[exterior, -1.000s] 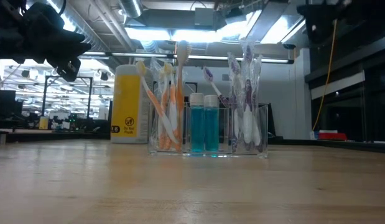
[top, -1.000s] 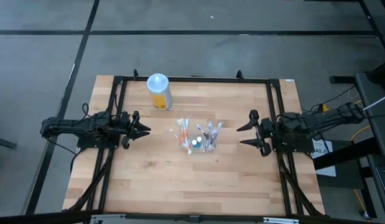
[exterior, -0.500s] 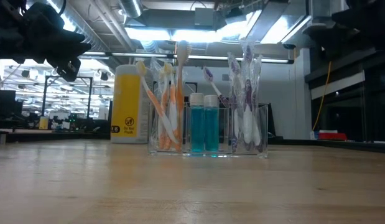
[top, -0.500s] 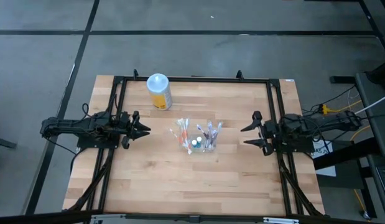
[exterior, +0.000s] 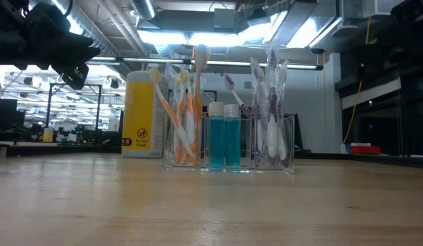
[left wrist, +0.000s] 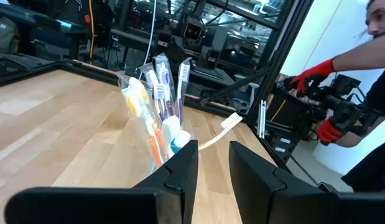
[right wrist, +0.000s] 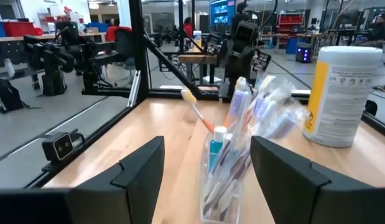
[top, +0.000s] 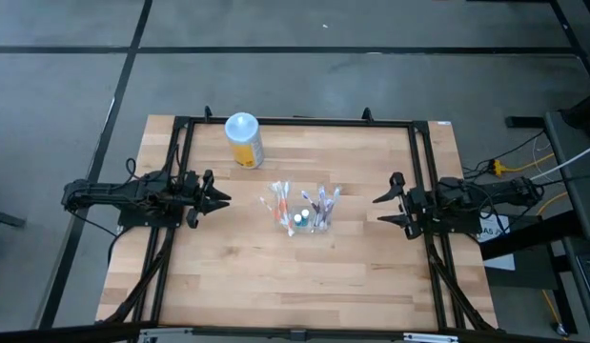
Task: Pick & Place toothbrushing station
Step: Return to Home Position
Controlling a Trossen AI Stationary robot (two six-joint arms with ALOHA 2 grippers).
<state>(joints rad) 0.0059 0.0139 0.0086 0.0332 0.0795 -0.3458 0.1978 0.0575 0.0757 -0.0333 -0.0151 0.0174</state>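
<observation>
The toothbrushing station point(top: 300, 210) is a clear holder standing at the table's middle. In the low view it holds orange toothbrushes point(exterior: 186, 116) on one side, two teal white-capped tubes point(exterior: 223, 135) in the middle and purple wrapped toothbrushes point(exterior: 271, 109) on the other. It also shows in the left wrist view point(left wrist: 161, 124) and the right wrist view point(right wrist: 232, 155). My left gripper point(top: 223, 200) hovers left of it, its fingers a narrow gap apart. My right gripper point(top: 378, 210) is open to the right of it. Both are empty.
A yellow canister with a white lid point(top: 243, 139) stands at the far side, left of centre. A black frame point(top: 295, 122) runs round the table. A person in red gloves point(left wrist: 316, 71) shows beyond the table's right side.
My right gripper has drawn back toward the table's right edge, and the gap between its fingers has stayed the same. The station has kept still.
</observation>
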